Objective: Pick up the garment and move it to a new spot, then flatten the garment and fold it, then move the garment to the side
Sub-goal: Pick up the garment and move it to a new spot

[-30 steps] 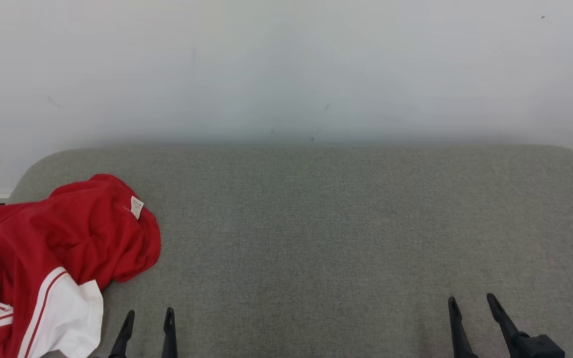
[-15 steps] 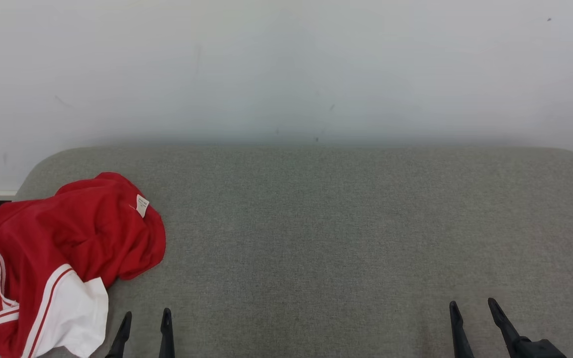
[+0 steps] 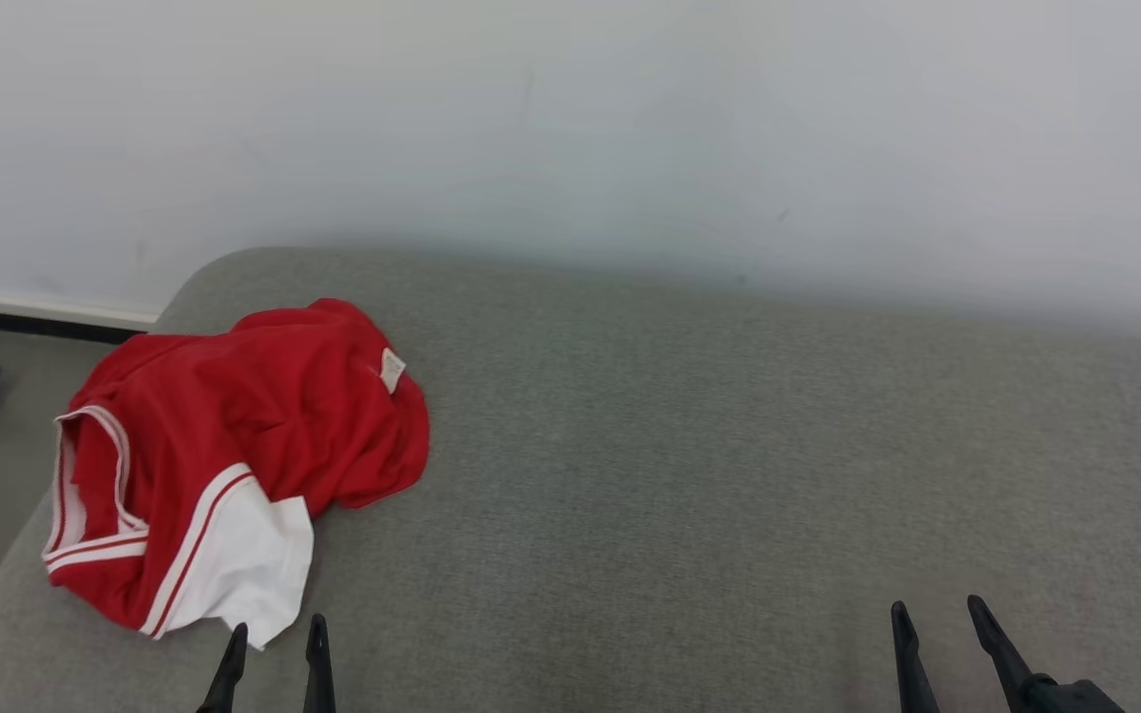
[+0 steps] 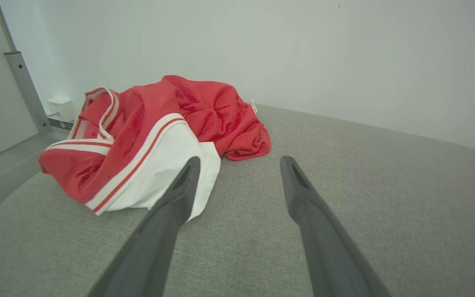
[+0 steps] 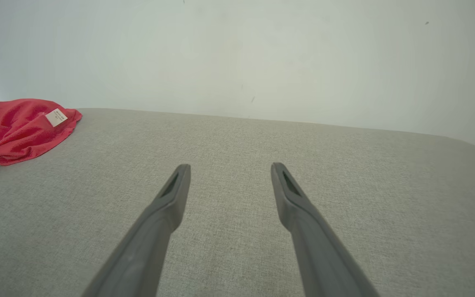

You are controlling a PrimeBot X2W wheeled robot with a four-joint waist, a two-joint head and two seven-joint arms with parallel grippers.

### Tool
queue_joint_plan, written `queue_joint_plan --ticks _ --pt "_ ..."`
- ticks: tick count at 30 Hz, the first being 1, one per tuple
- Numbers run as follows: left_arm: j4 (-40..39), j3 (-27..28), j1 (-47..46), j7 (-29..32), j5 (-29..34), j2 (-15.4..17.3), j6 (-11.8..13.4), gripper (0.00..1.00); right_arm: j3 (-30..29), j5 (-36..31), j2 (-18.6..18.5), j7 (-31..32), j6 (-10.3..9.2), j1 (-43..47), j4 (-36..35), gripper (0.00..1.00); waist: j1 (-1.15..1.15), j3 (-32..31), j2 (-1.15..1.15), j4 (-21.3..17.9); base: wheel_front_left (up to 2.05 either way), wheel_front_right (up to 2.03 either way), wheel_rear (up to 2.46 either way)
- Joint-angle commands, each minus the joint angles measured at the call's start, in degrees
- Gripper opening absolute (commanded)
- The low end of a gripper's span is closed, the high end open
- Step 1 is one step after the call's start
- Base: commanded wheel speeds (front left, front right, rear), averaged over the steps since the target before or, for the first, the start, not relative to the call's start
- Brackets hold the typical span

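On cushion (image 3: 679, 446), left end: red garment (image 3: 263, 416) crumpled | left pincer (image 3: 277, 624) spread, just beside it | right pincer (image 3: 935, 604) spread, empty

The grey bench (image 3: 709, 475) is left open from 12 to 4 o'clock. At 10 o'clock it is occupied by the crumpled red garment (image 3: 273, 416). Passage beyond 12 o'clock is closed off by the wall (image 3: 630, 119).

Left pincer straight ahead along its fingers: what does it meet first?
Likely the garment, its white panel just beyond the left pincer; height above the grey cushion is unclear.
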Motion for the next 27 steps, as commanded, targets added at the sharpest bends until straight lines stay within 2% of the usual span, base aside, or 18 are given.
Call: queue_joint_plan --ticks 1,13,27 --pt "0.07 0.13 0.19 -0.19 0.64 0.2 -0.03 1.0 0.1 0.44 -0.14 -0.25 0.19 0.28 0.04 1.0 0.0 0.31 0.0 4.99 0.0 0.0 0.0" --pt "0.07 1.28 1.31 -0.2 0.35 1.32 0.39 1.0 1.14 1.38 -0.13 -1.27 0.19 -0.84 1.62 1.0 0.0 0.46 0.0 17.23 0.0 0.0 0.0" --pt "-3.93 4.67 4.14 -0.19 -1.21 0.56 1.83 1.0 4.73 0.39 -0.15 -1.35 0.18 -4.94 3.68 1.0 0.0 3.21 0.0 19.43 0.0 0.0 0.0"
